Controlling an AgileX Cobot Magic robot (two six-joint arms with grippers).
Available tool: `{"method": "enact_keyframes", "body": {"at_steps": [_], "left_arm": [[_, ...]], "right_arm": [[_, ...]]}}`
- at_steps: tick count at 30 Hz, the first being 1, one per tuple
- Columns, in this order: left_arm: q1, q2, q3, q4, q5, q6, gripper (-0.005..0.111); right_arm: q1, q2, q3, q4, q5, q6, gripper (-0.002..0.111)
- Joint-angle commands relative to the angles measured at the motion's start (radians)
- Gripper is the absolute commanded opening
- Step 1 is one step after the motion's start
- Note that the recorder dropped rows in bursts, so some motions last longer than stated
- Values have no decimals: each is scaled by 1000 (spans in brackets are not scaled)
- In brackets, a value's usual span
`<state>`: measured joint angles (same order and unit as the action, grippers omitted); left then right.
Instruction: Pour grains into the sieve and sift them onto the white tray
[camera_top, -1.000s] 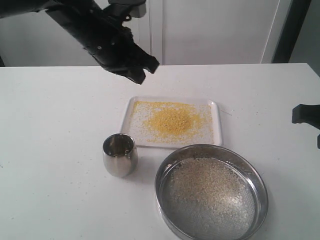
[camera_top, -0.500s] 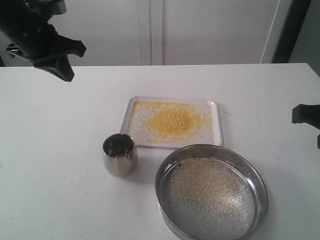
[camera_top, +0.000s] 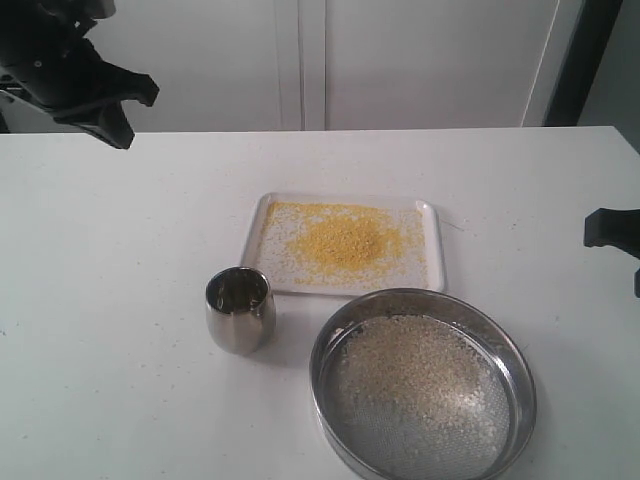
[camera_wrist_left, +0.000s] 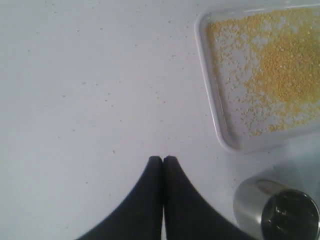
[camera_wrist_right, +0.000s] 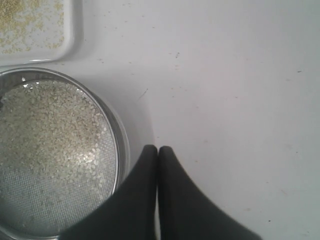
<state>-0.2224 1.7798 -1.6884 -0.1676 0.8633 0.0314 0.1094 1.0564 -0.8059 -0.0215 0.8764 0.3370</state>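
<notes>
Left claw (camera_wrist_left: 162, 160): clenched on nothing, its two dark fingertips pressed flat together over bare table (camera_top: 120, 250).
Left claw, exterior view: raised at the far left corner, well apart from everything on the table. How its jaws stand is hard to read from here.
Right claw (camera_wrist_right: 158, 149): clenched and empty too, tips touching, above the table just beside the sieve's wall.
Right claw, exterior view: only a dark piece shows at the right edge, so the wrist view alone gives its state.
Tray (camera_top: 258, 225): flat at the middle of the table, on the far side of the sieve and cup.
Sieve (camera_top: 424, 296): upright on the table in front of the tray, its ring close to the tray's near rim.
Grains (camera_top: 345, 242): yellow ones heaped in the tray's middle and thinning toward the rim. Pale ones are spread over the sieve's mesh.
Cup (camera_top: 240, 312): steel, upright, left of the sieve and near the tray's near left corner. The left wrist view looks into its dark mouth, and the right wrist view misses it.
</notes>
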Motion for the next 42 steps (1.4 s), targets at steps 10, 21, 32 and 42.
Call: {"method": "enact_keyframes", "body": {"at_steps": [10,21,32,42], "left_arm": [[1,-12,1,-2,-81,21,0],[1,-69,3,33,-40,21,0],[1,-170,66,114,5,21,0],[1,-303,329,117,-140,21,0]], "right_arm": [[-11,-7,4,-5,-11,1,0],[-11,-7,4,-5,-11,19,0],[-11,-7,4,-5,-11,19,0],[-11,-7,4,-5,-11,19,0]]}}
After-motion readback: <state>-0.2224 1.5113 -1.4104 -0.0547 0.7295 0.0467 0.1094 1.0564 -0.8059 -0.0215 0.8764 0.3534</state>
